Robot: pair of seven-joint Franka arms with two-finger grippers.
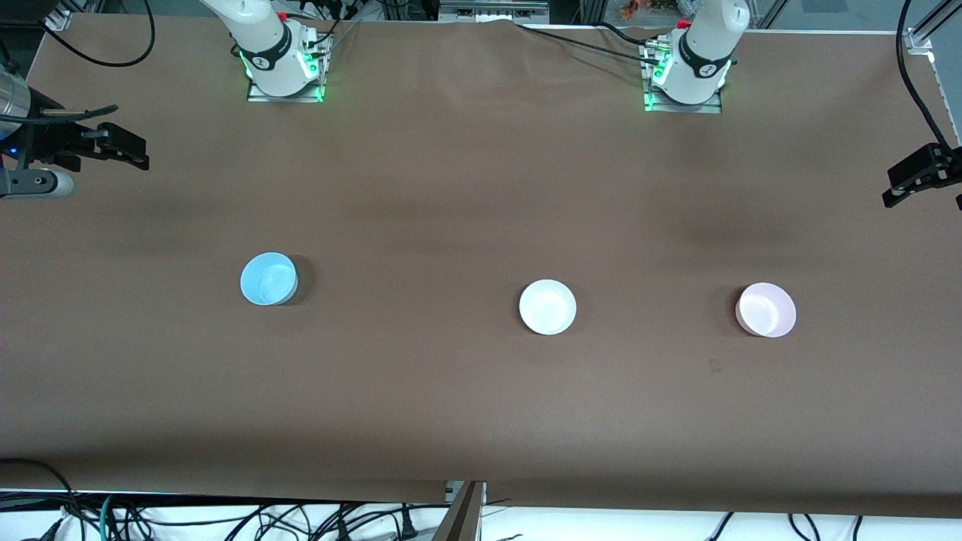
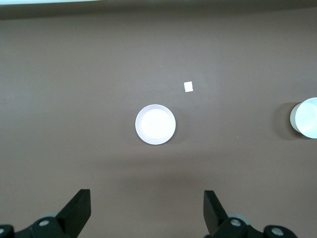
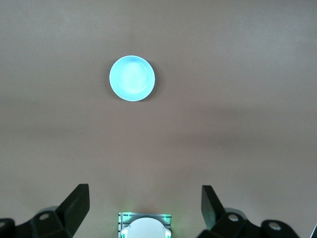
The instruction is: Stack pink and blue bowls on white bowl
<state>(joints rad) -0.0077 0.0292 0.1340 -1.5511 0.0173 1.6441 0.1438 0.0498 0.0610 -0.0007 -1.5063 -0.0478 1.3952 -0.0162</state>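
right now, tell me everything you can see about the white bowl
The white bowl is small, round and plain, and looks like smooth plastic. It sits upright on the brown table, mouth up, with nothing visible in it. It stands alone: nothing touches it and no hand is near it. It lies between the other two bowls, closer to the pink bowl at the left arm's end than to the blue bowl at the right arm's end. Only part of it shows in the left wrist view.

Three bowls in a loose row, none stacked.
The blue bowl (image 1: pixel 268 279) sits toward the right arm's end, the white bowl (image 1: pixel 548 306) in between, the pink bowl (image 1: pixel 766 309) toward the left arm's end (all upright, well apart) on the brown table (image 1: pixel 451 188).
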